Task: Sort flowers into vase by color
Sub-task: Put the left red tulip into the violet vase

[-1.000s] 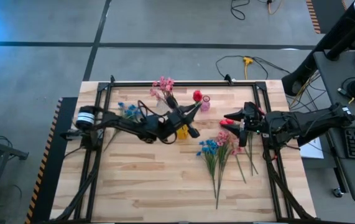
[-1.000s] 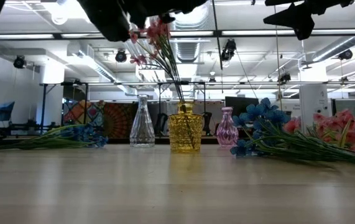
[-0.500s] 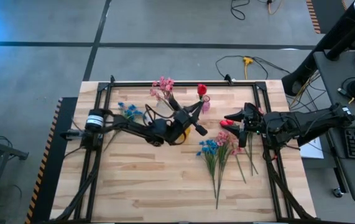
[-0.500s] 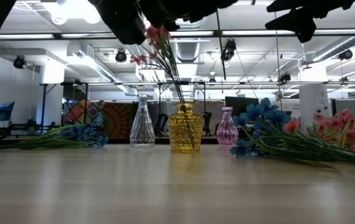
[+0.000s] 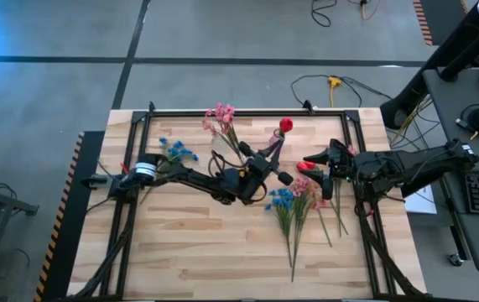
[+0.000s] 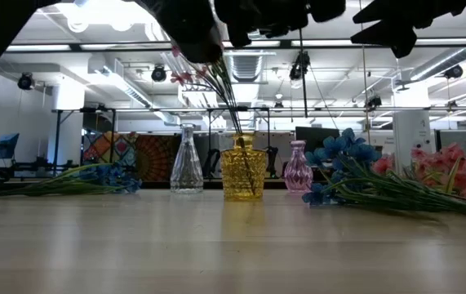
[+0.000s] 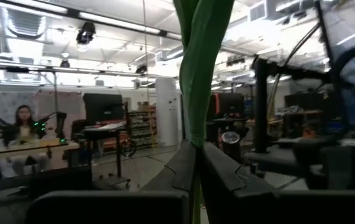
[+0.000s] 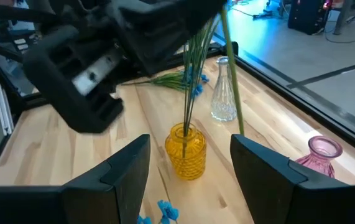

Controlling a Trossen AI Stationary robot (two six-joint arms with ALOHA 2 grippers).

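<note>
My left gripper is shut on a red tulip-like flower. Its bud stands above the fingers and its thin stem hangs down toward the pink vase. The yellow vase holds pink sprays by their stems. A clear vase stands to its left. Blue flowers lie on the table's left. A mixed pile of flowers lies on the right. My right gripper waits open above that pile. My left gripper pinches the red flower's green stem and leaf between its two shut fingers, some way below the bud. The flower is lifted clear and roughly upright. Its stem's lower part hangs free below the fingers, near the pink vase.
The three vases stand in a row near the table's far middle, close together. A black frame runs along the table's edges. The near half of the wooden table is bare except for flower stems on the right. A person sits at a desk far beyond the table.
My left gripper has carried the red flower toward the table's right, from above the yellow vase toward the pink vase. The hanging stem has shifted right with it. The right arm has kept still.
</note>
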